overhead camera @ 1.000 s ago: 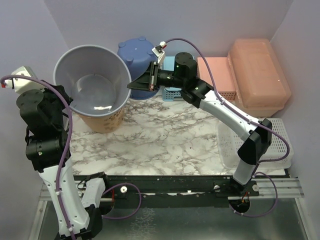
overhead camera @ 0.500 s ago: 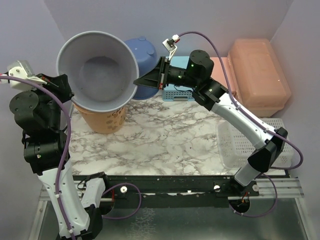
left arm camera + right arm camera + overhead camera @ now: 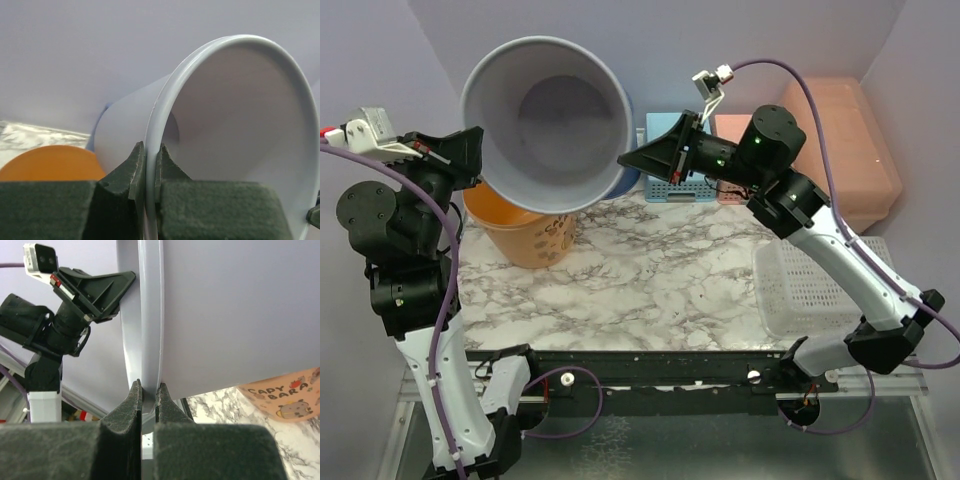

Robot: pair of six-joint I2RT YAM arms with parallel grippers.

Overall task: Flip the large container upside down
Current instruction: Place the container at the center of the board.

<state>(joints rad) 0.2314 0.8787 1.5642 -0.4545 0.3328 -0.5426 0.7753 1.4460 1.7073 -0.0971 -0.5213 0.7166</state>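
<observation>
The marble table (image 3: pixel 650 280) has two robot arms at its near edge. The big grey bucket (image 3: pixel 552 125) is up in the air over the back left part of the table, and nothing under it touches it. It is tipped so that its open mouth faces up toward the top camera, and you can see right down to its bottom. Its low edge hangs over the orange bucket (image 3: pixel 525 235).

The left pincer (image 3: pixel 475 162) is on the left side of the grey bucket's rim. In the left wrist view the left pincer (image 3: pixel 149 160) is squeezed tight on the thin rim, one finger inside and one outside. The right pincer (image 3: pixel 626 160) is on the other side of the rim. In the right wrist view the right pincer (image 3: pixel 148 395) is also squeezed tight on the rim.

A big peach box (image 3: pixel 850 140) with a lid sits at the back right, by the wall. A white basket with holes (image 3: pixel 820 290) sits on the right side of the table, under the right arm. The orange bucket stands upright on the table and has little pictures and the words "CAPY BARA" on its side. A pink box (image 3: pixel 730 128) is just beside the peach box, partly hidden by the right arm. A small light blue basket (image 3: pixel 670 185) sits at the back, in the middle.
</observation>
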